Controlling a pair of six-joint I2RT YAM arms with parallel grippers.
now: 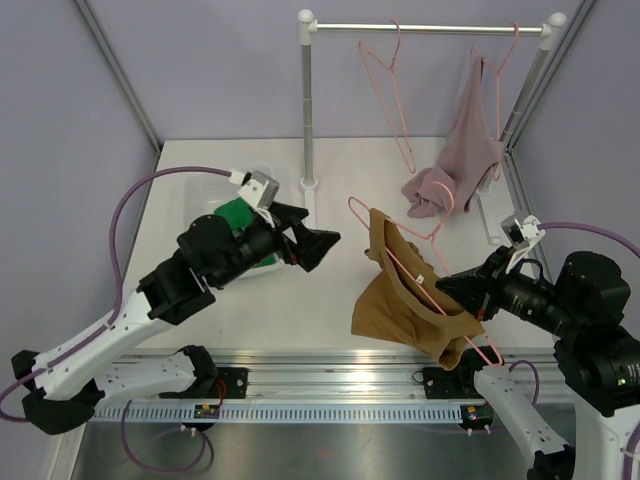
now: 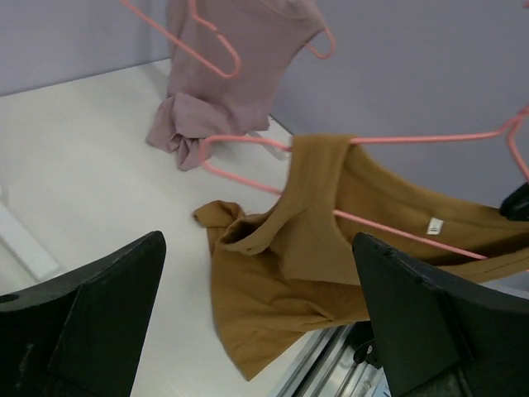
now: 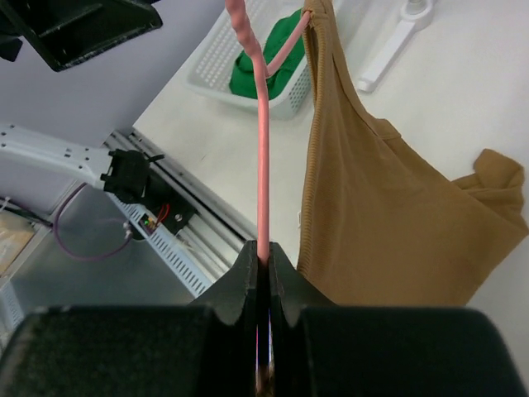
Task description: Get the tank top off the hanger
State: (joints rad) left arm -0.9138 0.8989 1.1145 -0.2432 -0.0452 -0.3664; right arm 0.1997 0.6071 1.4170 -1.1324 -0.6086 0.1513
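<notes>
Closest to my right wrist camera, the right gripper [image 3: 263, 258] has its fingers pressed tight on the thin wire of a pink hanger [image 3: 263, 165], which rises away from them at a tilt. The tank top [image 3: 372, 223], tan-brown, is draped on that hanger with a strap looped over the wire. Its lower part reaches the tabletop [image 1: 300, 300] near the front edge, between my two arms. I can see one small white tag [image 2: 435, 225] sewn inside it, but any print on it is too small for me to read, and I find no other writing. My left gripper [image 1: 318, 228] hangs above the tabletop to the tank top's left, fingers spread wide around nothing. I count three pink hangers: the one I hold plus two on the rail [image 1: 430, 28], a bare hanger [image 1: 397, 118] and another hanger [image 1: 497, 95] carrying a mauve garment [image 1: 465, 140]. One white basket [image 3: 211, 62] holds one green cloth [image 3: 269, 62].
</notes>
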